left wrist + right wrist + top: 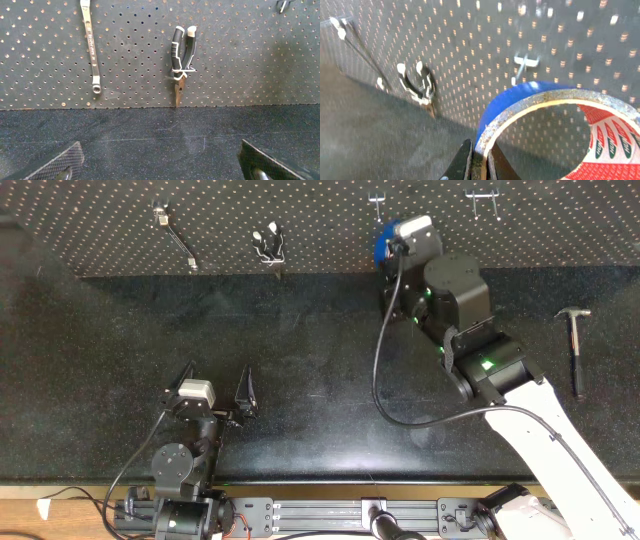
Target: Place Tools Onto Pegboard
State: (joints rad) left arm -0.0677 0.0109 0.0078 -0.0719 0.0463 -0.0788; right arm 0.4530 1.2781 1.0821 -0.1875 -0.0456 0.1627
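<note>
Blue tape roll (506,102) is pinched at its rim by the right gripper (479,161) — fingers clamped on it, held right up by the pegboard (300,220), near a bare hook (526,61). Pliers (181,50) & wrench (90,45) already hang on the board's left half. Hammer (574,350) lies on the table (320,340) below the board's right end. Left gripper (160,167) sits well back from the board — fingers wide apart, nothing in em.
</note>
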